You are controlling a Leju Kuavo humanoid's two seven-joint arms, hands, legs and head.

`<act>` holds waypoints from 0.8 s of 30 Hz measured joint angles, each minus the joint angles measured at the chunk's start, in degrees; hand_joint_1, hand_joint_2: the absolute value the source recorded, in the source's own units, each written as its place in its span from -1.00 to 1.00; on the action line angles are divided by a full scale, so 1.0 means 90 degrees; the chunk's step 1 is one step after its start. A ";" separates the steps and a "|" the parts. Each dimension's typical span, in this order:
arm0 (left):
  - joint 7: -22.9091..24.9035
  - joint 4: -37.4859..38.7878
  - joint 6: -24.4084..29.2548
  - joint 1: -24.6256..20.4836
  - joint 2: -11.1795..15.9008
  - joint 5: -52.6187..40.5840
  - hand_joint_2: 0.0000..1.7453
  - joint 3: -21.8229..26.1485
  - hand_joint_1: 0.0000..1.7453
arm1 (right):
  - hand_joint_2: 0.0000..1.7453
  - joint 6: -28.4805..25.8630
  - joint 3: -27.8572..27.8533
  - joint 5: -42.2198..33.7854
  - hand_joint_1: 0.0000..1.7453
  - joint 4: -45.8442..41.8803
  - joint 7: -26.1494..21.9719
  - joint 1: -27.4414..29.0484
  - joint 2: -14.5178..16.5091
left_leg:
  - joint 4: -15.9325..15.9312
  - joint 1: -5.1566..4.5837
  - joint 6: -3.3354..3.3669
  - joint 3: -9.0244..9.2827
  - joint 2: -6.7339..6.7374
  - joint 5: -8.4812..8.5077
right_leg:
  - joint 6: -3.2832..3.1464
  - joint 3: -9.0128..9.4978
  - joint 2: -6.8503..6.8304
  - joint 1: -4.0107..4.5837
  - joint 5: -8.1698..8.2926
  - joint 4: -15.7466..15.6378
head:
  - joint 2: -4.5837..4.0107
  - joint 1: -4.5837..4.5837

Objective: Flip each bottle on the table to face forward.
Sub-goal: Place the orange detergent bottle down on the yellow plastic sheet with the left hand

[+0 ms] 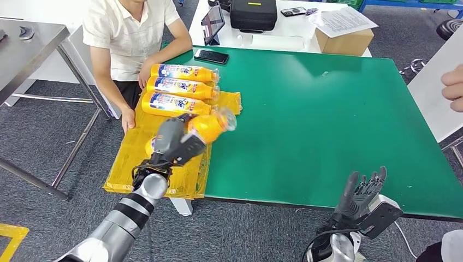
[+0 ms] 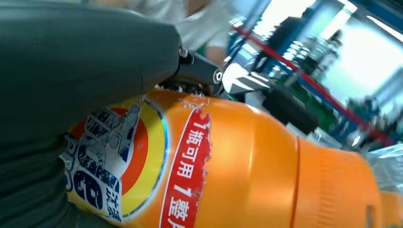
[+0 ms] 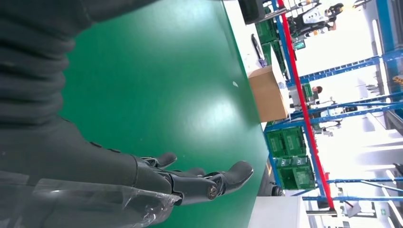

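Observation:
Three orange bottles lie side by side, labels up, on a yellow sheet at the left end of the green table. My left hand holds a fourth orange bottle just in front of them, its clear cap pointing to the right. Up close, the left hand wraps the held bottle, whose torn red and blue label faces the camera. My right hand hangs open at the table's near edge, and its fingers hover spread over the green surface.
A person in a white shirt sits at the left, both hands beside the bottles. A black phone lies on the far table edge. Beyond it stand a tablet, a black case and a cardboard box. Another person's hand holds a white board at right.

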 joint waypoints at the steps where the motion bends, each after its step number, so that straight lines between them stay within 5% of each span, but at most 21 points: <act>1: 0.0055 0.0093 -0.0050 -0.0032 0.0010 -0.0270 1.00 -0.0059 0.13 | 1.00 0.0013 -0.0012 0.0000 -1.00 0.0000 0.0000 -0.0006 0.0005 | 0.0000 0.0000 0.0000 0.0000 0.0004 0.0000 | 0.0000 -0.0002 0.0001 0.0000 0.0000 0.0001 | 0.0000 -0.0001; 3: 0.0226 0.0351 -0.0309 -0.0160 0.0022 -0.0547 1.00 -0.0179 -0.49 | 1.00 0.0057 -0.0033 0.0001 -1.00 0.0001 -0.0001 -0.0019 0.0013 | 0.0000 -0.0001 0.0000 -0.0001 0.0007 0.0000 | 0.0000 -0.0003 0.0002 -0.0001 0.0001 0.0001 | 0.0000 0.0001; 5: 0.0440 0.0720 -0.0755 -0.0346 0.0025 -0.0802 1.00 -0.0304 -0.88 | 1.00 0.0123 -0.0046 0.0000 -1.00 0.0009 -0.0002 -0.0056 0.0016 | 0.0000 -0.0002 0.0000 -0.0001 0.0001 0.0001 | 0.0000 -0.0001 0.0001 -0.0001 0.0001 0.0001 | 0.0000 0.0001; 11: 0.1094 0.1967 -0.1716 -0.0874 -0.0057 -0.1016 1.00 -0.0438 -0.79 | 1.00 0.0237 -0.0041 0.0000 -1.00 0.0142 -0.0001 -0.0218 0.0019 | 0.0000 -0.0001 -0.0003 0.0000 0.0003 0.0003 | 0.0000 -0.0002 0.0002 -0.0001 0.0001 0.0005 | 0.0000 0.0001; 24: 0.1560 0.3054 -0.2279 -0.1520 -0.0001 -0.1144 1.00 -0.0426 -1.00 | 1.00 0.0298 -0.0035 0.0013 -1.00 0.0446 -0.0002 -0.0318 0.0008 | 0.0000 -0.0001 -0.0004 0.0002 -0.0001 0.0003 | -0.0001 0.0001 0.0001 -0.0001 0.0000 0.0014 | 0.0000 0.0000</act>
